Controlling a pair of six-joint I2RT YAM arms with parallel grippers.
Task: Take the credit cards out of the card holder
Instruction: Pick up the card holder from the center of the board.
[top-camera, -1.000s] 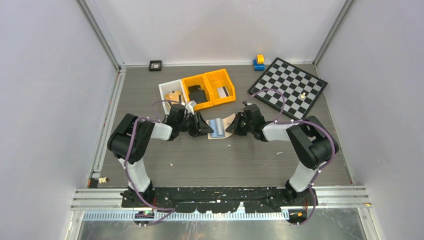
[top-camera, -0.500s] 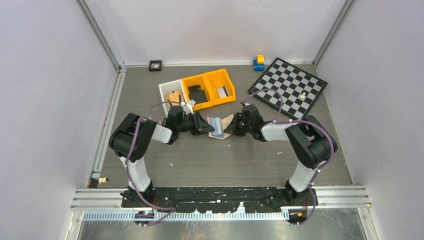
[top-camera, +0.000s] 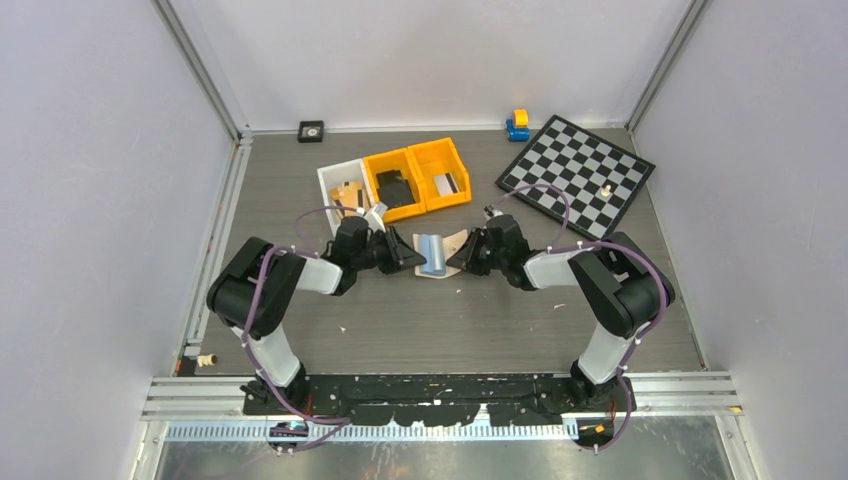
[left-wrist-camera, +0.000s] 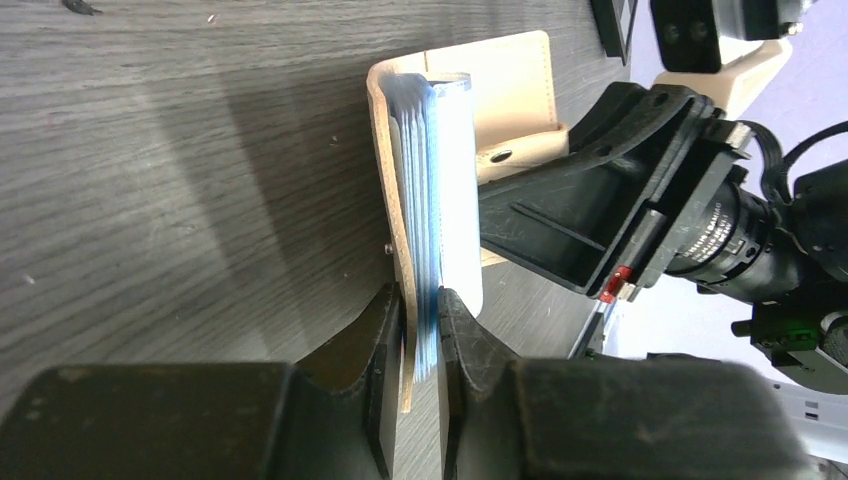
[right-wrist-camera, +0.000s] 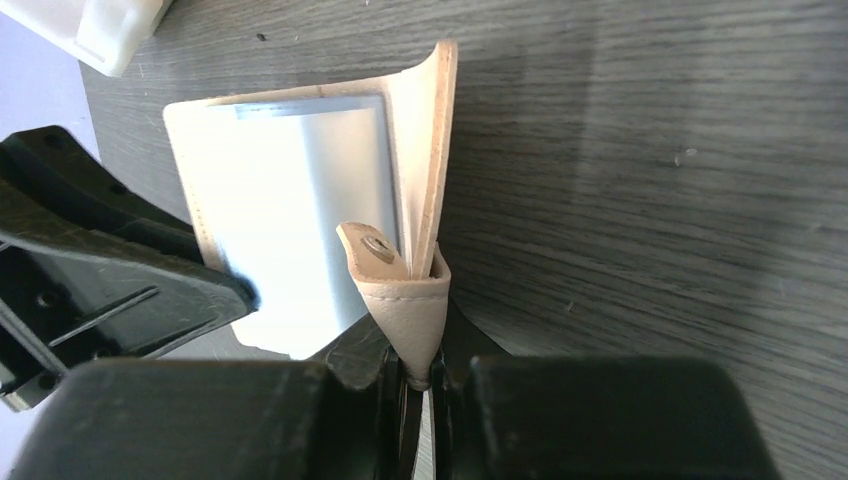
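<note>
The beige card holder (top-camera: 437, 255) lies open mid-table between my two grippers. My left gripper (top-camera: 413, 256) is shut on its left cover and the bluish see-through pockets (left-wrist-camera: 420, 170); the fingers (left-wrist-camera: 385, 330) pinch them edge-on. My right gripper (top-camera: 457, 256) is shut on the right cover's snap strap (right-wrist-camera: 410, 295). In the right wrist view a greyish pocket (right-wrist-camera: 290, 200) faces up; I cannot tell if a card is inside. A light card with a dark stripe (top-camera: 448, 183) lies in the right orange bin.
Behind the holder stand a white bin (top-camera: 343, 192) and two orange bins (top-camera: 405, 185), one holding a black item. A chessboard (top-camera: 577, 172) lies back right, a blue and yellow toy (top-camera: 517, 124) behind it, and a small black square (top-camera: 311, 130) back left.
Both grippers have stayed in about the same place with the holder. The pocket stack now stands more upright and the open holder looks narrower. The left arm's elbow has swung nearer and left.
</note>
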